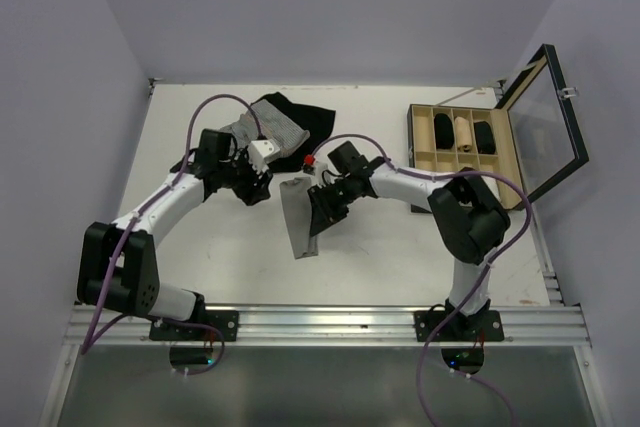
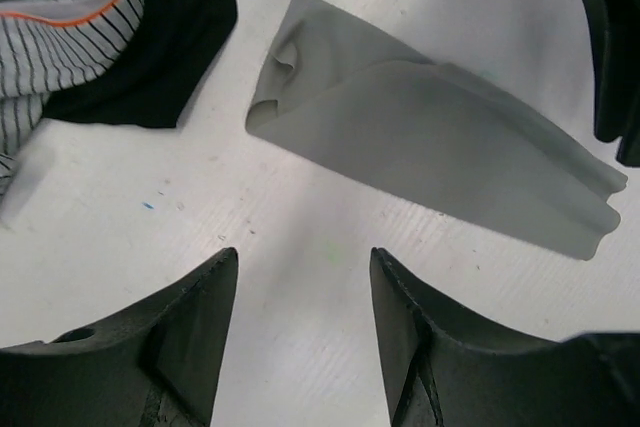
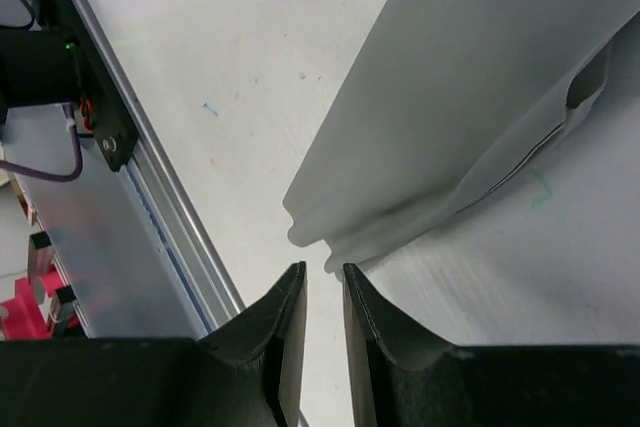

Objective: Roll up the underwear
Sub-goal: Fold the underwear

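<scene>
The plain grey cloth underwear (image 1: 297,219) lies flat on the white bench (image 1: 400,257), folded into a long narrow strip that neither claw touches. My left claw (image 2: 302,267) hangs with its fingers well apart and empty. The strip lies just ahead of it and to its right, and a pinstriped grey-and-white garment (image 2: 60,17) and a black cloth garment (image 2: 170,47) lie ahead to its left. My right claw (image 3: 323,272) shows only a narrow slit between its fingers, with nothing in it, and one short end of the strip sits just ahead of its tips.

I judge rolling comes next. I should catch that short end through all its layers, turn it over squarely, and roll along the length while the left claw pins the other end. The long axis runs from between the claws towards the bench's near edge, slightly slanted.
</scene>
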Controlling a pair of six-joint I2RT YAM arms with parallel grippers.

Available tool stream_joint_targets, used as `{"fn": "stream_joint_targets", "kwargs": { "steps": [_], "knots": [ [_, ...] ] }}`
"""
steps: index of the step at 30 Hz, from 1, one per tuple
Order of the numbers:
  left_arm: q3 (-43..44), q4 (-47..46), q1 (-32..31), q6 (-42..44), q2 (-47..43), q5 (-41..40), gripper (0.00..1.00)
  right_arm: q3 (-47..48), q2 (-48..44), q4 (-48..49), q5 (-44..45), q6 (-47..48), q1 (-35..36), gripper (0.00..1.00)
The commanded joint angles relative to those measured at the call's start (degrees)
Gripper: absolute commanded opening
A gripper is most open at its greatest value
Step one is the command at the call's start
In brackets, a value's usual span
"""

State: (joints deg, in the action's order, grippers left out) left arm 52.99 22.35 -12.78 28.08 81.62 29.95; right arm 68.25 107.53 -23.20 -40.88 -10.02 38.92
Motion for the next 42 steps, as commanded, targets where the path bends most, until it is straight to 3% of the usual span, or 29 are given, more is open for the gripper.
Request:
{"fn": "stream_joint_targets", "kwargs": {
  "steps": [1, 12, 16, 23, 30, 39, 42],
  "knots": [
    [-1.4, -1.3, 0.1, 0.1, -2.2, 0.7, 0.59, 2.6, 4.8, -2.8, 2.2, -3.9, -0.2, 0.25],
    [-3.6, -2.5, 0.1, 0.6, -3.1, 0.5, 0.59, 5.6, 9.0, -4.2, 2.7, -6.6, -0.1, 0.26],
    [-4.0, -1.5, 0.1, 1.8, -3.1, 2.8, 0.58, 6.3, 8.8, -7.1, 7.7, -4.4, -0.1, 0.24],
    [-4.9, 4.9, -0.5, 9.1, -3.1, 13.9, 0.43, 7.3, 3.3, -9.7, 11.3, -0.3, 0.0, 0.15],
    [-7.1, 1.3, -2.7, 8.0, -3.0, 16.8, 0.36, 7.4, 0.3, -3.8, 2.8, -0.3, 0.8, 0.14],
    [-4.5, -4.1, -0.1, 0.6, -6.3, 13.6, 0.47, 4.5, 10.5, 6.0, -5.5, -7.3, 2.2, 0.17],
    [-4.4, -4.2, 0.1, 0.2, -7.9, 11.5, 0.57, 1.6, 13.2, 10.9, -8.1, -9.4, 2.3, 0.16]
  ]
}}
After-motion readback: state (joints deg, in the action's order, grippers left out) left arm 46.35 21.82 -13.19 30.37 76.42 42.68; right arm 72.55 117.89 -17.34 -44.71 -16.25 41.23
